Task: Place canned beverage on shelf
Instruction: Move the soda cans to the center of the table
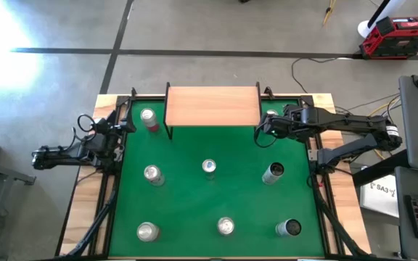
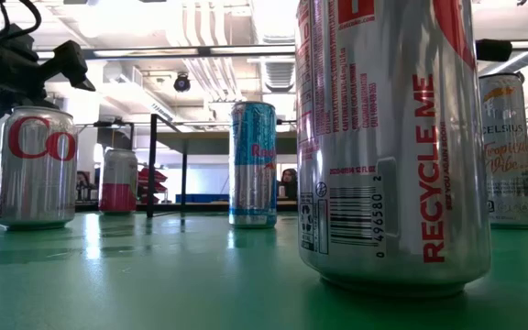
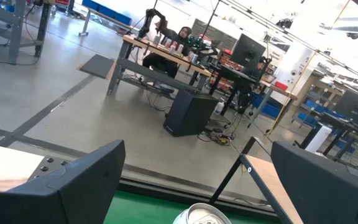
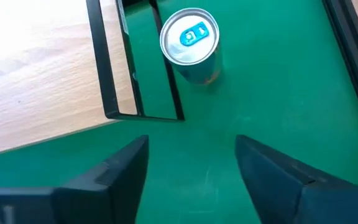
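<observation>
Up front, "RECYCLE ME" can (image 2: pixel 392 137), Celsius can (image 2: pixel 507 151) behind; both grippers' jaws apart, w/ nothing held.

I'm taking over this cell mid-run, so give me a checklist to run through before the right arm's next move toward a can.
1. Shelf top free for a can: ok, nothing stands on it.
2. Right gripper empty: ok, fingers apart, nothing between them.
3. Can ahead of the right gripper upright: ok, standing on the mat beside the shelf leg.
4. Left gripper out of the way: ok, open at the table's left edge.
5. Other cans upright: cannot tell for all.
</observation>
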